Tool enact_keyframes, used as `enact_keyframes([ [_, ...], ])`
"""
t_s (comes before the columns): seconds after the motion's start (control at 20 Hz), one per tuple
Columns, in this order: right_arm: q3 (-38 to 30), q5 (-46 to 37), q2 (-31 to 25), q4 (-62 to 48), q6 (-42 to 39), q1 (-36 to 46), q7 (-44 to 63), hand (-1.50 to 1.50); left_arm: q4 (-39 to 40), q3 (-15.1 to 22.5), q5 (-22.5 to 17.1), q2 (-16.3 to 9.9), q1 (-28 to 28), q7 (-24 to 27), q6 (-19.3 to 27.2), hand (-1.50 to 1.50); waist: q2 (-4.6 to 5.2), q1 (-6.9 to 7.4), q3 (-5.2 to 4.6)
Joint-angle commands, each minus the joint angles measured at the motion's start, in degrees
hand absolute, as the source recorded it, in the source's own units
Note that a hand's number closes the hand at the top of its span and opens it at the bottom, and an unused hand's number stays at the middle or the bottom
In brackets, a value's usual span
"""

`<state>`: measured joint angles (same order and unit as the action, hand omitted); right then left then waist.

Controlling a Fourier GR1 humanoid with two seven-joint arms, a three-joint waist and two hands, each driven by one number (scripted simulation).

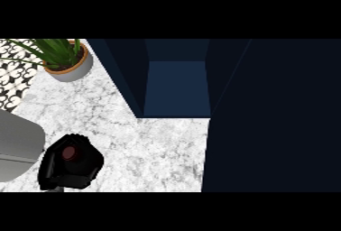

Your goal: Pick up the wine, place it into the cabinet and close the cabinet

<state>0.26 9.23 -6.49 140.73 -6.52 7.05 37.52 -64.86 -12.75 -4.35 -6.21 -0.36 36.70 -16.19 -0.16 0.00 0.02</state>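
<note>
Left hand [70,163], lower left of frame, curled round wine [71,153]; risk: bottle clips cabinet [177,85] door edge on entry

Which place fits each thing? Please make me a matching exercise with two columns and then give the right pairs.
Things:
1. potted plant
2. left hand
3. cabinet
4. wine bottle

Places or states:
A. open, its dark blue inside showing, at the top middle
B. top left, on the marble counter
C. lower left, fingers curled round something
D. only its dark red top showing, inside the curled fingers

Pairs: 1-B, 2-C, 3-A, 4-D
</note>
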Motion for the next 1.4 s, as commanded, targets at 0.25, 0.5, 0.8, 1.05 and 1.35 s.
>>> enact_keyframes([
  [0.25,-2.2,7.3,-0.4,5.6,-0.9,-1.5,2.3,-1.5,-14.2,1.0,-5.0,2.3,1.7,-5.9,0.2,1.5,0.01,-0.04,0.0],
  [0.5,0.9,4.3,1.4,4.1,-2.1,-4.4,-1.2,-1.5,-31.2,6.3,-6.4,5.3,6.8,-17.8,2.0,1.5,-0.1,0.25,0.08],
  [0.8,-0.6,5.1,1.1,5.7,1.3,0.6,5.1,-1.5,-38.1,10.8,-4.5,6.2,5.9,-25.4,6.2,1.5,0.02,0.05,-0.01],
  [1.05,0.8,5.1,1.8,9.6,0.4,-3.6,4.8,-1.5,-43.3,23.2,-2.4,6.2,6.0,-30.6,15.2,1.5,-0.11,-0.52,0.0],
  [1.35,0.3,4.8,1.4,7.2,-0.6,-2.2,3.9,-1.5,-46.0,28.7,-2.4,6.2,-4.0,-38.6,24.6,1.5,0.0,-0.64,0.0],
])
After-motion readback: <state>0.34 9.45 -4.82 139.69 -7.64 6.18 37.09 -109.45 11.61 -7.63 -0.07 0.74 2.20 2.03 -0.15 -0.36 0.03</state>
